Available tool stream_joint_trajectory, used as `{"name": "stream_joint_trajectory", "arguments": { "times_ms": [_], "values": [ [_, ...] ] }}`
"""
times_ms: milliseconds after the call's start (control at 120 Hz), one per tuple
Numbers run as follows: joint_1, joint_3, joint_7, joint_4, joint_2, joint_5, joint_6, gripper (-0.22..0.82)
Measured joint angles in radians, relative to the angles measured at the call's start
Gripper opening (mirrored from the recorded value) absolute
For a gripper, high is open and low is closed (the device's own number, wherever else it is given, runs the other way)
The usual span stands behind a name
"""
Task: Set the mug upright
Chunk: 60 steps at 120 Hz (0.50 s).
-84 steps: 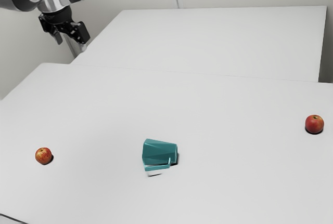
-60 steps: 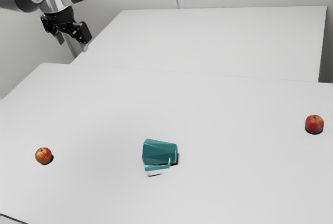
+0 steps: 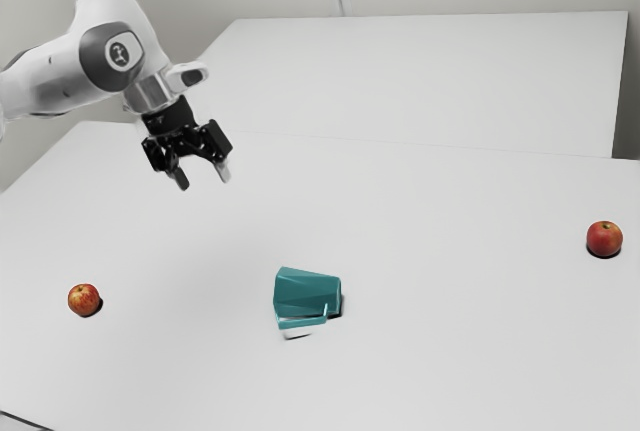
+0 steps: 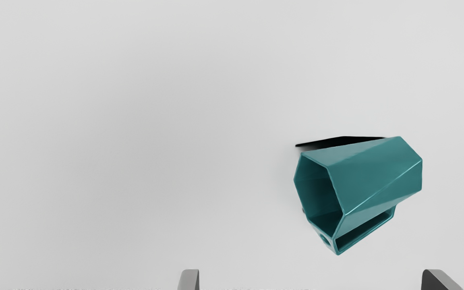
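Above the table, toward the exterior view's upper left, my gripper is held in the air with its fingers spread apart. The teal faceted mug lies on its side on the white table, below the gripper and further toward the exterior view's right. In the wrist view the mug shows its dark open mouth and its box-shaped handle along one side. Both fingertips of the open gripper appear there, wide apart, with nothing held between them.
A red-yellow apple rests at the exterior view's left, and a redder apple sits at its far right. The white table carries all of these. Behind it stands another white surface.
My arm has swung away from the exterior view's upper left corner, moving rightward and lower in that view. The mug and both apples have stayed where they were.
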Motion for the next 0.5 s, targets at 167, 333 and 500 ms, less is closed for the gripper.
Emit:
{"name": "stream_joint_trajectory", "arguments": {
  "times_ms": [167, 333, 500],
  "values": [
    [0.041, 0.0, -0.029, -0.105, 0.033, -0.167, 0.006, 0.6],
    [0.049, 0.0, -0.063, -0.156, 0.064, -0.285, 0.008, 0.6],
    [0.008, -0.002, -0.09, -0.186, 0.106, -0.374, 0.018, 0.6]
  ]
}}
